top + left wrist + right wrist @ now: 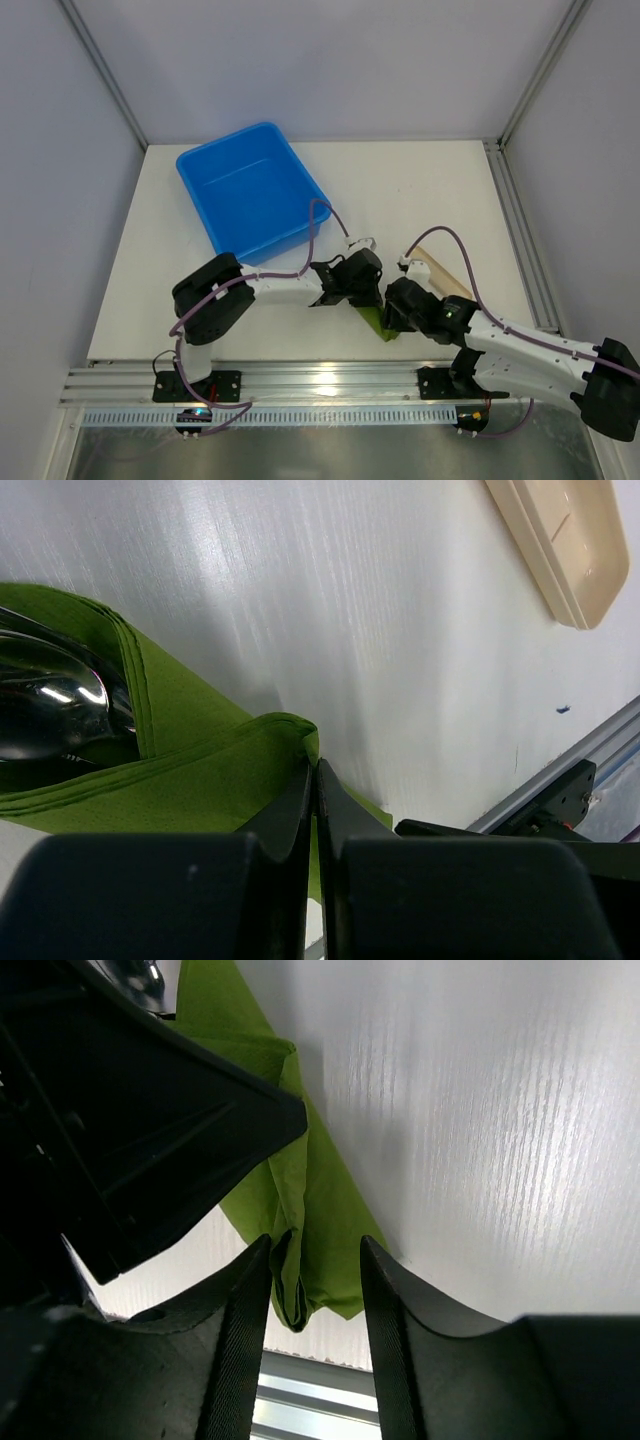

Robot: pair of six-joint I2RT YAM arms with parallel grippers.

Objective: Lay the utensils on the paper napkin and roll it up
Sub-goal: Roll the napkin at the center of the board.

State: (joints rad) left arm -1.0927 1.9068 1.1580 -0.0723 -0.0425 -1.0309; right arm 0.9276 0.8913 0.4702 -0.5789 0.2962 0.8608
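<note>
Pale walls [320, 60] close round the white bench [430, 190], with a blue bin [250, 190] toward its far left corner and a beige piece [445, 275] lying nearer its right edge. Everything I care about sits close to the near edge, about midway along it: the green paper napkin [377, 323], already folded over into a loose roll.

My left gripper [315, 770] is closed on a fold of the napkin, jaws pressed together with a sliver of green caught between them. Just beside that pinch, my left wrist camera shows the utensils [60, 695] tucked inside the fold. Only a shiny spoon bowl is visible, so I cannot tell how many pieces are in there.

My right gripper [315, 1245] is open, jaws standing either side of the napkin's near tip with nothing pinched.

From above, the roll's long axis slants from the spot between my two wrists down toward the near edge, leaning a little to the right. My left gripper has the far part and my right one straddles the near end, so both are at the napkin. I judge the wrapping to be well along but loose. What the coming move turns on is my right jaws lying across that axis, placed to close on the tip while my left holds the fold
</note>
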